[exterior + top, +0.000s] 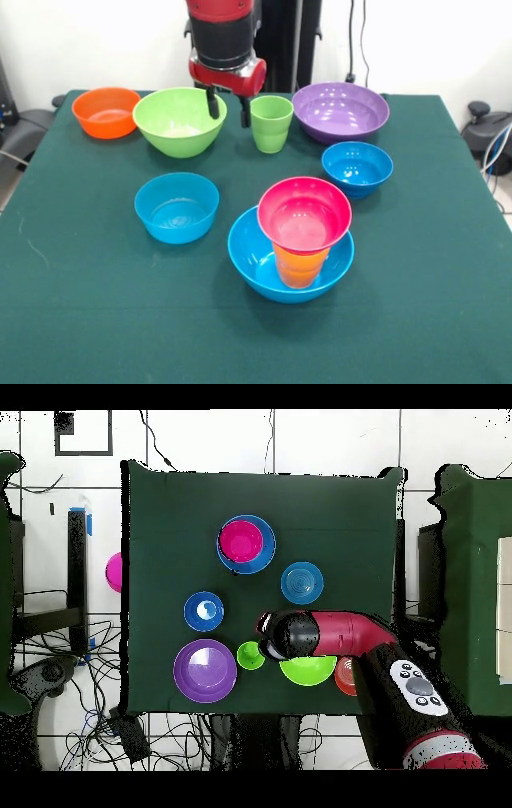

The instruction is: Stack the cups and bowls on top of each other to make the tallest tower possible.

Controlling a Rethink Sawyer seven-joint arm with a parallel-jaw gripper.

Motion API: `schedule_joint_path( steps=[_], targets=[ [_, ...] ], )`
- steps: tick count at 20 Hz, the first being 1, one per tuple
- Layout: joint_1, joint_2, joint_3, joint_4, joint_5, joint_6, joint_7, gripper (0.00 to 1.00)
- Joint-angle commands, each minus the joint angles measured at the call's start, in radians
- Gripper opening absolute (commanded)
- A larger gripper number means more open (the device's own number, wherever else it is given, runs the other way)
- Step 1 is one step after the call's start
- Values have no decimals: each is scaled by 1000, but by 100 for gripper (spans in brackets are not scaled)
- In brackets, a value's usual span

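Fingers (213,104) hang apart and empty at upper centre beside the green cup (271,123); light, slick plastic, probably grabbable by the rim.

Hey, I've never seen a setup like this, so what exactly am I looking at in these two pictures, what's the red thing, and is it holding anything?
The red and black thing is a robot arm, and the gripper at its end is its hand. One picture is taken from across the table, facing the robot; the other looks straight down from above.

On the green table lie coloured plastic dishes. Near the front, a large blue bowl holds an orange cup, and a pink bowl sits on that cup: a small tower.

Standing alone are two small blue bowls, a lime green bowl, an orange bowl, a purple bowl and a green cup.

The gripper hangs open between the lime green bowl and the green cup, holding nothing.
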Motion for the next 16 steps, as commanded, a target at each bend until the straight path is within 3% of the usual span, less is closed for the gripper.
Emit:
schedule_joint_path(
  steps=[1,5,11,16],
  targets=[
    [29,121,38,-66,-65,-67,-54,100],
    [43,155,25,-79,-71,-106,-27,100],
    [42,110,1,-51,-80,-92,-28,100],
    [5,72,17,-62,-87,-29,-93,100]
  ],
)
